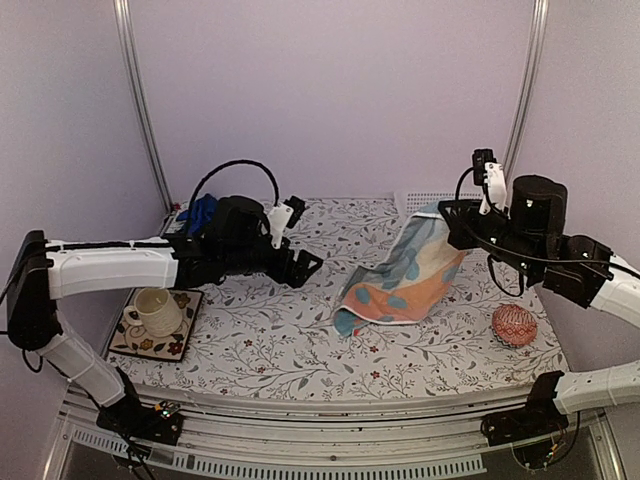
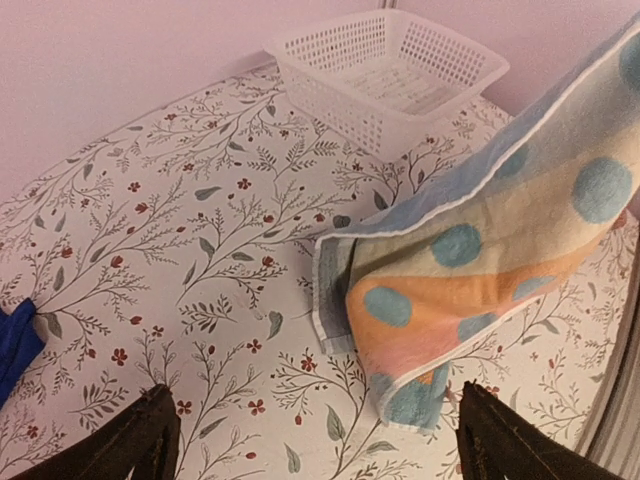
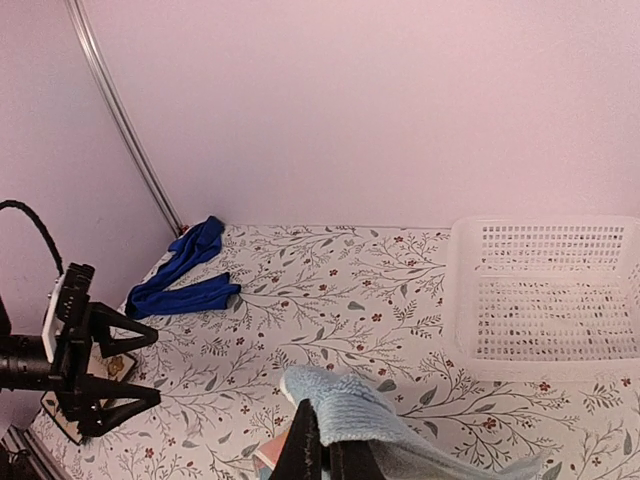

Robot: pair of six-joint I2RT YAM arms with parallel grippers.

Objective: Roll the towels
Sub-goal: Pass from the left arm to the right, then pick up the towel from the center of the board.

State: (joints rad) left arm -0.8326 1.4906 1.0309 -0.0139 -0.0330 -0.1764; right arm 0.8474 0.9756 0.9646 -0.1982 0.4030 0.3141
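My left pincer [image 1: 305, 270] stands wide. Its two dark fingers [image 2: 140, 440] are far apart and nothing is between them. It hangs above the flowered desk [image 1: 280, 350], a little to 9 o'clock from the middle, and it points towards 3 o'clock, where the light-blue towel [image 1: 405, 275] is.

My right pincer [image 1: 448, 222] is closed tight on that towel and grips it by one upper corner. In my right wrist view I see the cloth folded over the pinched fingers [image 3: 303, 450]. The corner is lifted. From there the towel hangs down slanted towards 7 o'clock, and its lower end rests on the desk near the middle, a bit folded under. It has orange and pink bands, blue dots and a white edge. It is spread out, not rolled.

The royal-blue towel [image 1: 200, 212] lies at 10 o'clock, in the far corner of the desk, partly behind my left arm. My right wrist view shows it as a long, crumpled strip, flat on the desk and not rolled. It is well apart from both pincers.

A white basket [image 2: 390, 70] stands at 1 o'clock by the far edge, behind the lifted towel. A pink-red patterned ball [image 1: 514, 325] sits at 4 o'clock, near the towel but not touching it. At 8 o'clock a cream cup [image 1: 155, 310] stands upright on a square flowered tile [image 1: 180, 345].
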